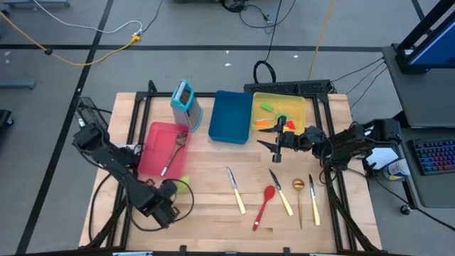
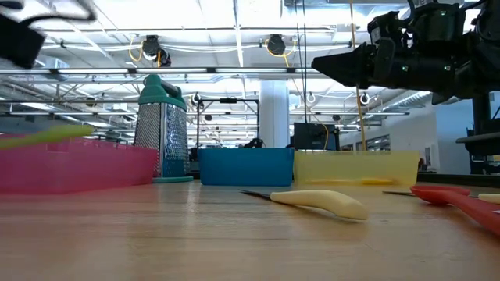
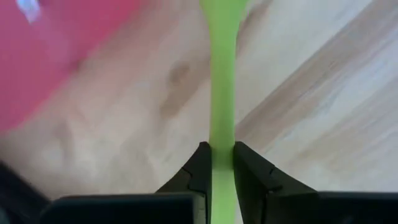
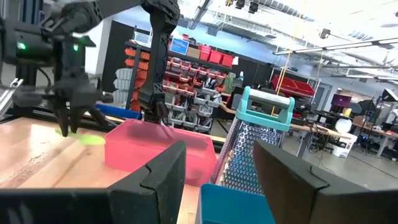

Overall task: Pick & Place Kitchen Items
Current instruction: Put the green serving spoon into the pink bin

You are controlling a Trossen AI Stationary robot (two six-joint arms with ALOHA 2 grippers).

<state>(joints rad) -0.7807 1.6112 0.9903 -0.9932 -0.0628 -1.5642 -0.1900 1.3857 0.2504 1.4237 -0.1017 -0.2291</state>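
My left gripper hangs near the table's front left corner, just in front of the pink tray, and is shut on a slim green utensil. The low view shows that utensil as a blurred, roughly level streak above the tabletop. A metal spoon lies in the pink tray. On the bare wood rest a cream-handled knife, a red spoon, another knife, a gold spoon and a third knife. My right gripper is open in the air, holding nothing, by the yellow tray. My left gripper pinches the green utensil's slim handle between its two fingers. The fingers point down from above and lie across the handle. The utensil is lifted clear of the table and lies roughly level, its wider end sticking out past the fingertips.
A teal upright grater stands behind the pink tray, and a blue tray sits beside it. The yellow tray holds small green, orange and red utensils. Bare wood lies between the pink tray and the knives.
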